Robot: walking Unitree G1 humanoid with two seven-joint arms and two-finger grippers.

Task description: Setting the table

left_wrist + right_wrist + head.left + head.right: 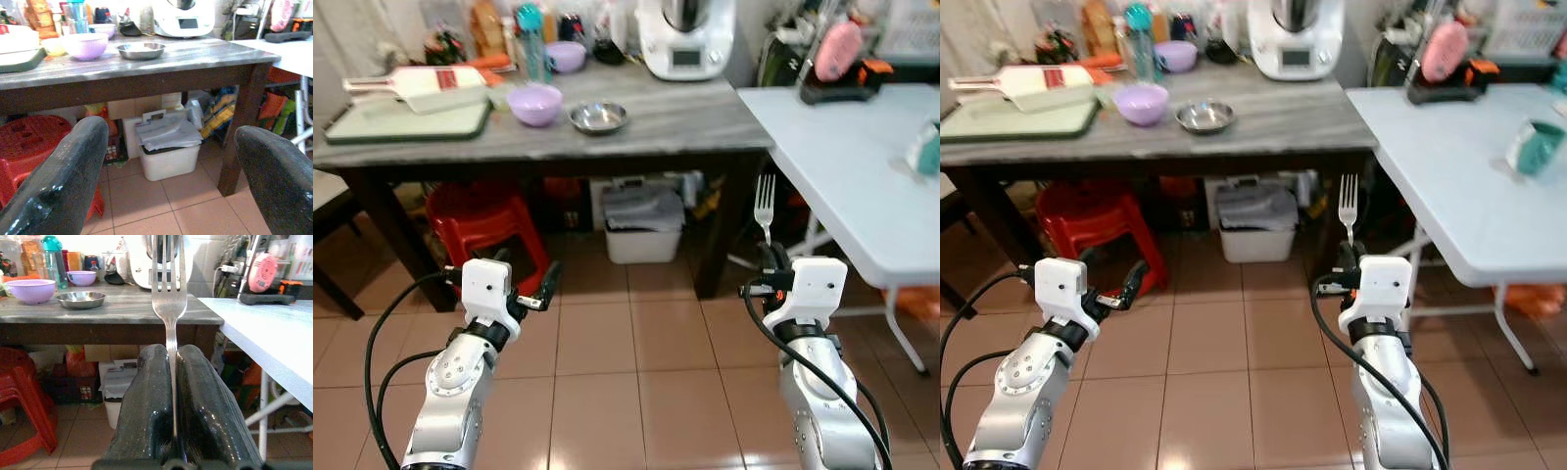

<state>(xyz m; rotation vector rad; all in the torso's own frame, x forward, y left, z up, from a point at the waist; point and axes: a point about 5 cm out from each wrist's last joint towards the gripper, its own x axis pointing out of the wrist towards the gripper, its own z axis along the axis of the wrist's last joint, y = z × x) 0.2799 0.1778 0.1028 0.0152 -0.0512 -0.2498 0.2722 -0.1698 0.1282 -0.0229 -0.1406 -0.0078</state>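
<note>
Carrying: right end effector [767, 257] clamps slim silver metal fork [764, 204] upright.
Left end effector [546, 284]: wide, empty.
Next: probably reach pale blue worktop [842, 166], lay fork.

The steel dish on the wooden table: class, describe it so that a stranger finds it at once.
On the dark wooden table, near its front edge, sits the steel dish, right of a purple bowl. It alone is shiny metal, and shallow.
</note>
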